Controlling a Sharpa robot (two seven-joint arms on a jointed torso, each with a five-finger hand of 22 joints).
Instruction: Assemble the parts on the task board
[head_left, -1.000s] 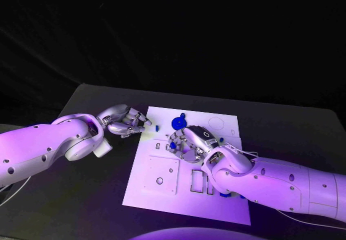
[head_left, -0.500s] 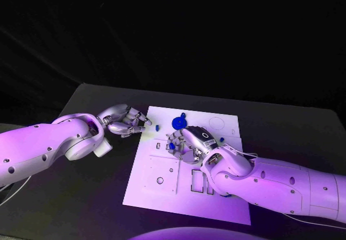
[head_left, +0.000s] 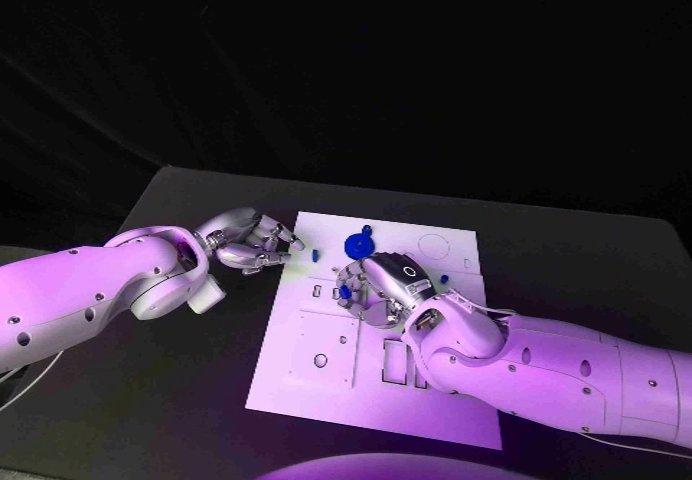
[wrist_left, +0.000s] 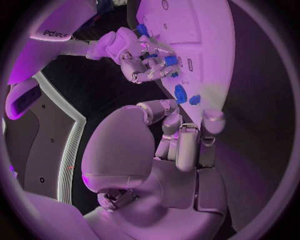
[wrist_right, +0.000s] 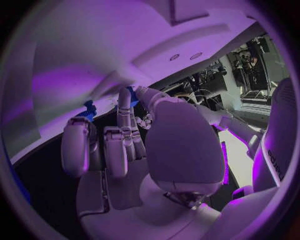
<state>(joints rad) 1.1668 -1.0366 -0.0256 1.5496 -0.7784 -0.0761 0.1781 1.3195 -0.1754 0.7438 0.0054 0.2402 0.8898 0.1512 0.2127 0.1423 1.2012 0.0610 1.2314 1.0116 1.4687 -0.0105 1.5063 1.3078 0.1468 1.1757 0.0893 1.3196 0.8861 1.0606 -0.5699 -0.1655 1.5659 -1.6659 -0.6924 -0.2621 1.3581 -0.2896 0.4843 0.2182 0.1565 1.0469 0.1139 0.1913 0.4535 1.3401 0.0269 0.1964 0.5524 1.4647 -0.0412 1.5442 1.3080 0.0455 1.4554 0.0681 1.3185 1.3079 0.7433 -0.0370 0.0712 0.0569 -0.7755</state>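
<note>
Two hands are seen over the table (head_left: 173, 190). The right hand (head_left: 382, 285) is held over the white board (head_left: 368, 400), its fingers (wrist_left: 147, 75) closed round small blue parts (wrist_left: 170, 61). The left hand (head_left: 248, 242) is kept beside the board's edge, fingers curled, nothing plainly grasped. A blue disc (head_left: 356, 244) is left on the board between them.

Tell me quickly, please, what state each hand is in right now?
Left hand: fingers curled, holds nothing, beside the task board.
Right hand: over the board, on a blue part; grip cannot be told.
</note>
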